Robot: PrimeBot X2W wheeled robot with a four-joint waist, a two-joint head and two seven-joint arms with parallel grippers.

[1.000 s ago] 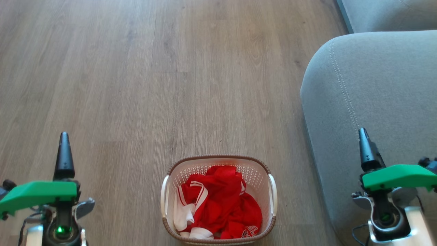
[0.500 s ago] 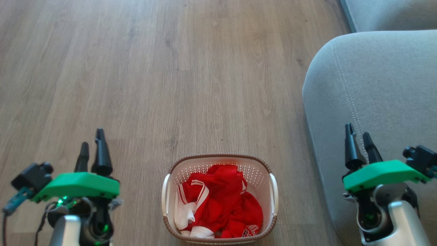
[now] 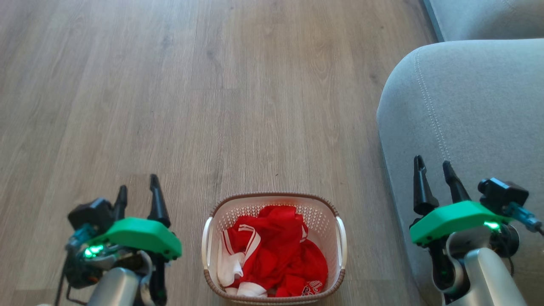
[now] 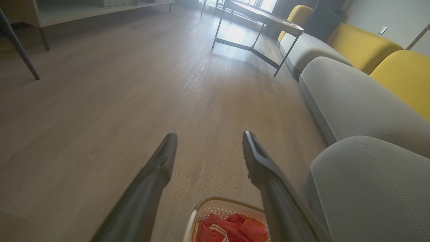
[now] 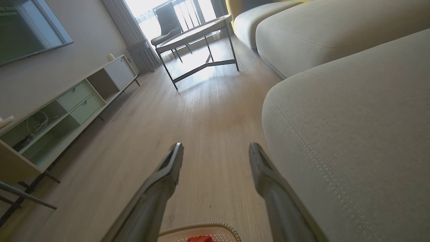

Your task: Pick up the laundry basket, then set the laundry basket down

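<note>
Writing: white lettering on a red fold of the clothes [image 3: 272, 250] at the near-right corner of the basket [image 3: 272, 195]. It is partly tucked under and I can't read it. The screen [image 5: 20, 30] in the R wrist view has a faint text line at its top corner, too small to read. No brand marks legible elsewhere.

Basket: stands on the floor [image 3: 212, 106] at bottom centre of the head view, between both arms and touching neither. The sofa [image 3: 463, 119] is near its right side, with a strip of floor between.

L end effector [image 3: 138, 185]: beside the basket's left handle and apart from it, fingers parted, nothing held.

R end effector [image 3: 432, 162]: seen against the sofa arm, fingers parted about the same, nothing held.

Cut off/unclear: both wrist views clip the basket at the bottom edge, so only the far rim and a bit of red show. Height of either end effector above the floor: can't tell.
</note>
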